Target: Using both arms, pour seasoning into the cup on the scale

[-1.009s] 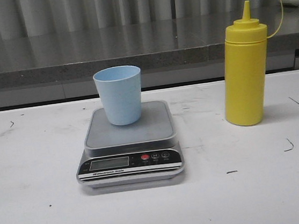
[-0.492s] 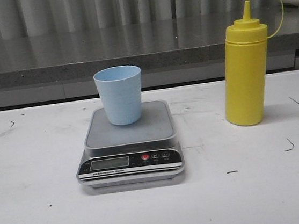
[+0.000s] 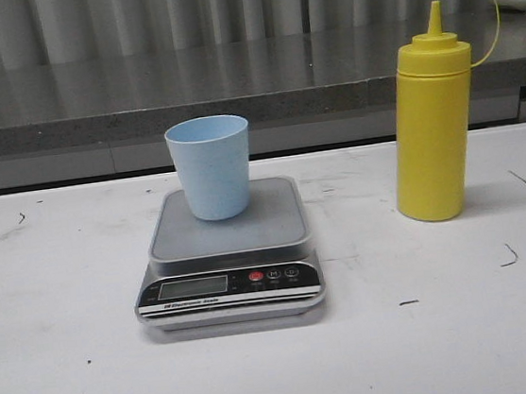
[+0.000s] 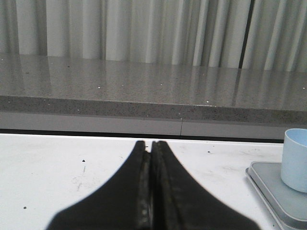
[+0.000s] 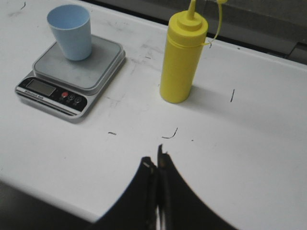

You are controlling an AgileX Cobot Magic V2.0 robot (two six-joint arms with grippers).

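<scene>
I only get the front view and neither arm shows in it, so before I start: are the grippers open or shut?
Observer: The left gripper is shut, fingers pressed together, holding nothing.
Operator: And the right?
Observer: The right gripper is shut too and empty, held above the table on the near side of the seasoning.
Operator: Anything in the cup?
Observer: From above, the right wrist view shows only pale blue inside the cup on the scale; it looks empty.
</scene>
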